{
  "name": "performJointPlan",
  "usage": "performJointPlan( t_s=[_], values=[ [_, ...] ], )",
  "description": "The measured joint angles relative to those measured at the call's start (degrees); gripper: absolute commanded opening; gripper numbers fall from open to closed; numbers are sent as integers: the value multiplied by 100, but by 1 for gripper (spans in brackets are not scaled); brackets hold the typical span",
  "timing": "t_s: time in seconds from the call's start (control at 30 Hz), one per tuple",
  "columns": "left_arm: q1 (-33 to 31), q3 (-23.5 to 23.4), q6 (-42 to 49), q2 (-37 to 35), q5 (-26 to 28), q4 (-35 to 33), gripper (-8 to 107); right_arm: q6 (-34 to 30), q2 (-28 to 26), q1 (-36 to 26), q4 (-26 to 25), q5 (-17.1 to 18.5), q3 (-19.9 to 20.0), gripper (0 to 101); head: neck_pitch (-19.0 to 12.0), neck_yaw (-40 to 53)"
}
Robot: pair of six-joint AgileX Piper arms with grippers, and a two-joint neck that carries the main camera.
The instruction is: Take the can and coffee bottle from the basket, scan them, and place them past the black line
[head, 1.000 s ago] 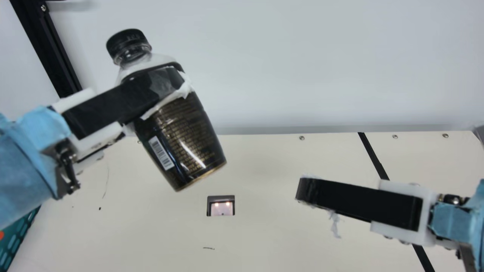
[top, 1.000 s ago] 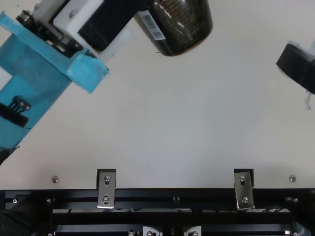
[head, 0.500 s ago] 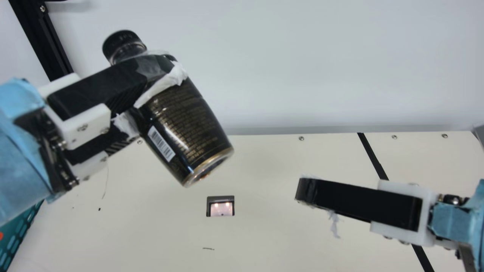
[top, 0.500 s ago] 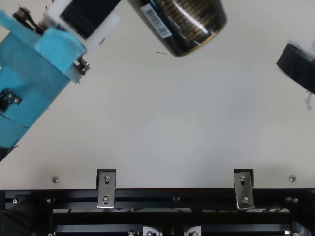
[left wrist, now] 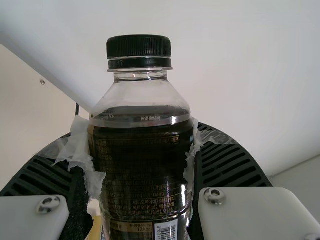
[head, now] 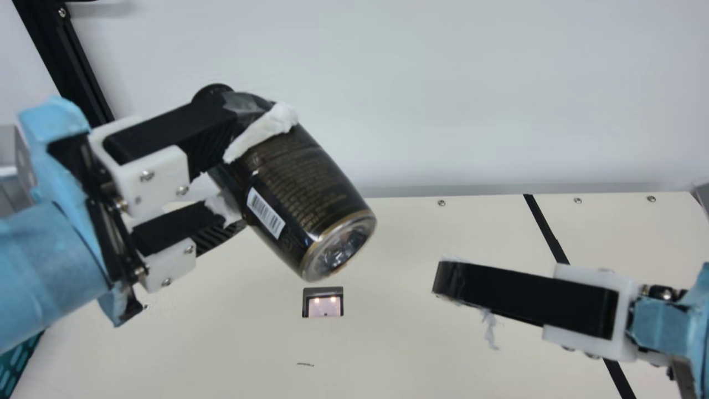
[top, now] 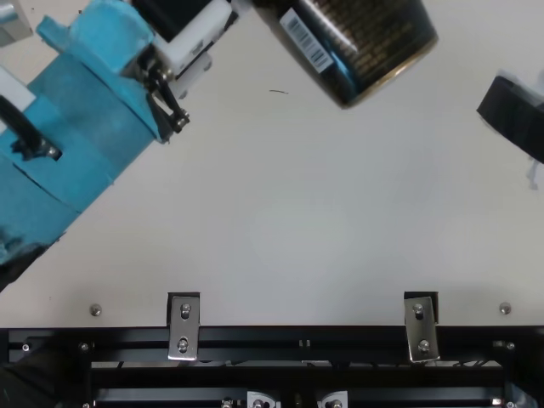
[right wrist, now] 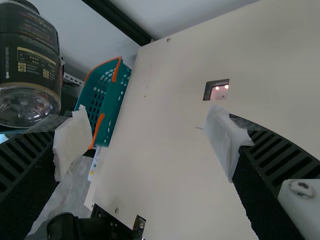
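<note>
In the main view my left gripper (head: 235,160) is shut on the coffee bottle (head: 310,194), which hangs tilted above the table, its base toward the lower right and its barcode label facing the camera. The left wrist view shows the bottle (left wrist: 142,165) between both fingers of the left gripper (left wrist: 142,160). The scanner window (head: 323,302) lies in the table just below the bottle's base. My right gripper (head: 443,280) is over the table left of the black line (head: 545,227); in the right wrist view this gripper (right wrist: 150,142) stands open with nothing between its fingers.
A teal basket (right wrist: 102,100) with orange handles stands at the table's left edge. The cream table (head: 388,354) meets a pale wall at the back, and a black frame post (head: 72,66) rises at the back left.
My left gripper has carried the bottle rightward and somewhat down, turning it so that its clear base faces the camera more. My right arm has kept still.
</note>
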Motion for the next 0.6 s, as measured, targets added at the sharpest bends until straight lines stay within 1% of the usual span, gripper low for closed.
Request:
performJointPlan(
  t_s=[0.17, 0.3, 0.5, 0.6],
  values=[
    [23, 15, -113, 22, 11, 81, 10, 0, 0, 0, 0, 0, 0, 101, -29, 0],
    [73, 64, -367, 105, 11, 302, 10, 0, 0, 0, -1, 0, 0, 101, 0, 0],
    [124, 111, -1021, 243, 165, 905, 10, 0, 0, 0, -1, 0, 0, 101, -29, -29],
    [188, -1, -1439, 276, 346, 1322, 10, 0, 0, 0, -1, 0, 0, 101, 0, -29]
  ],
)
